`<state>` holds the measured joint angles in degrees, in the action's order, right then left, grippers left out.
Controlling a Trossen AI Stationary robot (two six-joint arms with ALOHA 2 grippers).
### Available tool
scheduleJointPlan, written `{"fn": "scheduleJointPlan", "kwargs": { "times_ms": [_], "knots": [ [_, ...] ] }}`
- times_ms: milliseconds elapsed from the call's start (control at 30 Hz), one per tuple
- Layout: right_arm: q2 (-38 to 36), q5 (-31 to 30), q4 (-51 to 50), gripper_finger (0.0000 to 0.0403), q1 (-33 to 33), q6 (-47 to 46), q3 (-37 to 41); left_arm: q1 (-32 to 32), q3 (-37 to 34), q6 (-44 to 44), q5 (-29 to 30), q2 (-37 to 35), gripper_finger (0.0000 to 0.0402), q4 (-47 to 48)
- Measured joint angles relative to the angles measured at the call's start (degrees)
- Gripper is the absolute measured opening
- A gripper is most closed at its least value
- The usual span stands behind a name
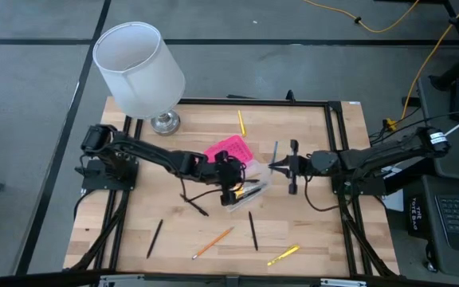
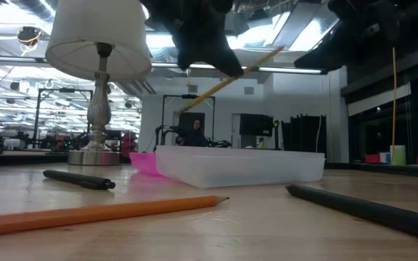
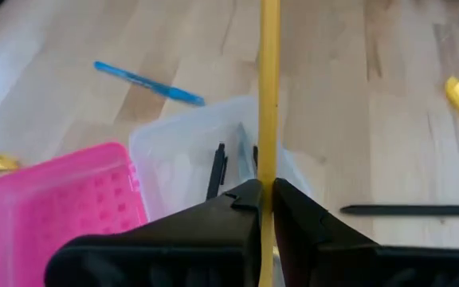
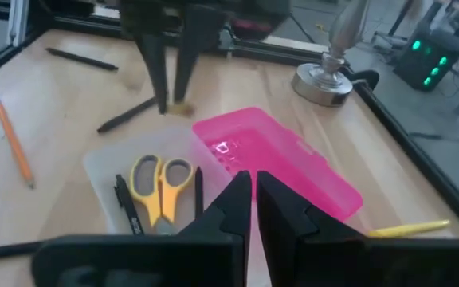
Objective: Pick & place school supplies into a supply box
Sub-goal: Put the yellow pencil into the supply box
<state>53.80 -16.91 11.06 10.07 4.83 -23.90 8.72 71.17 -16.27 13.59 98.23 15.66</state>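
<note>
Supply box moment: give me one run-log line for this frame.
left gripper: shut on yellow pencil, above supply box | box: open, holds scissors | right gripper: shut, empty, beside box

Left gripper (image 3: 264,209) fingers pinched together; right gripper (image 4: 253,209) fingers closed, empty.

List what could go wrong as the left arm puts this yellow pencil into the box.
1. The left gripper pinches the yellow pencil near its middle, tilted above the supply box; released like this, it may bounce out over the low wall.
2. The right gripper sits shut beside the box, so a sideways swing might hit it.
3. The scissors already inside may keep the pencil from lying flat.
</note>
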Motion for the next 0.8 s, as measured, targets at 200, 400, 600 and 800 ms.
{"fn": "scheduleJointPlan", "kwargs": {
  "times_ms": [200,400,600,800],
  "knots": [
    [-0.2,0.0,-0.2,0.0028,0.0,3.7,0.0,-2.6,0.0,0.8,-2.5,1.5,0.0013,0.5],
    [-0.2,0.0,0.0,0.0028,-0.1,4.7,0.0,-4.0,0.0,1.4,-6.2,3.9,0.0013,0.7],
    [-0.2,0.0,0.2,0.0028,-0.1,4.9,0.0,-4.1,-0.1,4.0,-7.4,6.7,0.0013,0.2],
    [-0.2,0.0,0.3,0.0028,-0.1,4.8,0.0,-4.1,-0.1,4.0,-8.9,8.2,0.0013,0.2]
  ]
}}
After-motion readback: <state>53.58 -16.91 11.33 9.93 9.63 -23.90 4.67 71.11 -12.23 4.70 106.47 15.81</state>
